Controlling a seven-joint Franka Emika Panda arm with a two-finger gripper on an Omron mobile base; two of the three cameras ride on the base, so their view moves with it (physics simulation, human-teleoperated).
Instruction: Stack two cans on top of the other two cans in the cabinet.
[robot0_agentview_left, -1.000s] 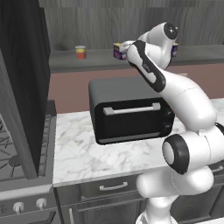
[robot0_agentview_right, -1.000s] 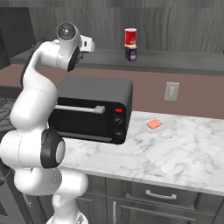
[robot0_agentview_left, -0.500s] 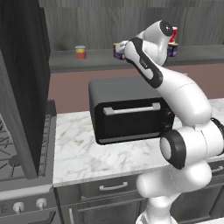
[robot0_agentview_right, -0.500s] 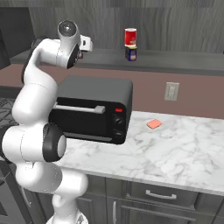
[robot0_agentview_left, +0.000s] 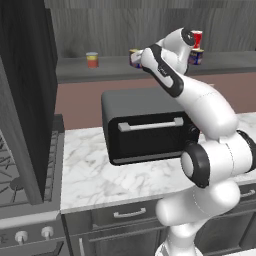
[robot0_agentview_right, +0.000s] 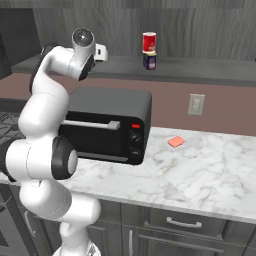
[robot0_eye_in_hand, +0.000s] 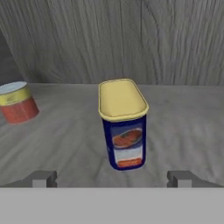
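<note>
Spread wide, the gripper (robot0_eye_in_hand: 112, 179) faces a dark-blue can (robot0_eye_in_hand: 124, 124) standing upright on the cabinet (robot0_eye_in_hand: 188, 118) ledge, just beyond its fingertips (robot0_eye_in_hand: 43, 178). Farther left stands the short orange-red can (robot0_eye_in_hand: 16, 102). Off to the right, the red can (robot0_agentview_right: 149, 41) sits atop another blue can (robot0_agentview_right: 149, 60).

- The arm (robot0_agentview_left: 200, 100) rises from the base, bends at the elbow and reaches up and forward.
- The gripper (robot0_eye_in_hand: 112, 179) points level, with its fingertips (robot0_eye_in_hand: 41, 178) spread wide apart, holding nothing.

Glossy white rounded arm (robot0_agentview_left: 205, 107) links with dark grey joint rings; gripper (robot0_eye_in_hand: 113, 178) with two small dark grey finger tips.
</note>
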